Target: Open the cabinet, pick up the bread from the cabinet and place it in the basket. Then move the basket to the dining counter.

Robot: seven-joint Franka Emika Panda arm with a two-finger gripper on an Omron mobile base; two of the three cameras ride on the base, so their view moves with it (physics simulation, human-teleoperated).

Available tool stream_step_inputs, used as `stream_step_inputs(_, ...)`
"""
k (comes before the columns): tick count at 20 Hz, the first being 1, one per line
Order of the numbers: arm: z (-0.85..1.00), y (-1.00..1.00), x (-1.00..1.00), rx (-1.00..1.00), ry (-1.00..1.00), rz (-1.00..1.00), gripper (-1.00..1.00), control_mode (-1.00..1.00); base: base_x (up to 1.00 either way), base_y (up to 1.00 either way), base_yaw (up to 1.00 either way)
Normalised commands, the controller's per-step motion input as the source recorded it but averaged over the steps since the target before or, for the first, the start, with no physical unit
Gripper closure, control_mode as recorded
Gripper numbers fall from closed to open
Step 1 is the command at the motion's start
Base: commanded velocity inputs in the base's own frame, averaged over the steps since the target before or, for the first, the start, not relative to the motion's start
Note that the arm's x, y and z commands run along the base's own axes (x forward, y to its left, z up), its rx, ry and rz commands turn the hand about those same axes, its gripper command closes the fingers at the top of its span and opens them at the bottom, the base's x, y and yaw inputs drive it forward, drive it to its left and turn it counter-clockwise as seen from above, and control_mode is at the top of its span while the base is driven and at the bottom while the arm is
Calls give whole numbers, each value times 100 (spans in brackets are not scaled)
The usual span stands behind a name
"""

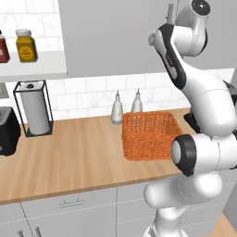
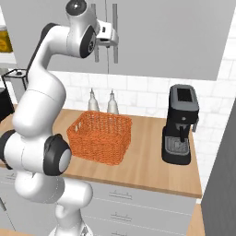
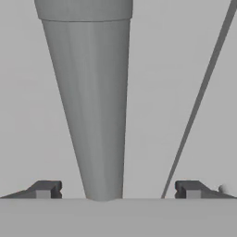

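White arm (image 1: 203,152), orange basket (image 1: 150,135) on tile-backed wood worktop (image 1: 69,157).

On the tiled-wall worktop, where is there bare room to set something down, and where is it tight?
Free: the broad worktop stretch between the paper towel holder and the basket, and the strip between basket and coffee machine. Crowded: behind the basket, where two bottles stand close.
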Motion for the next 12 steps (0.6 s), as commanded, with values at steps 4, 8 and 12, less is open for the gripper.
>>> stream_step_inputs(4,-6,5,38,-1,-1,0,100,-100,0,0,0)
stream_step_inputs(8,-7,9,46,0,0,0,100,-100,0,0,0)
stream_step_inputs(12,0,43,13,0,-2,9,100,-100,0,0,0)
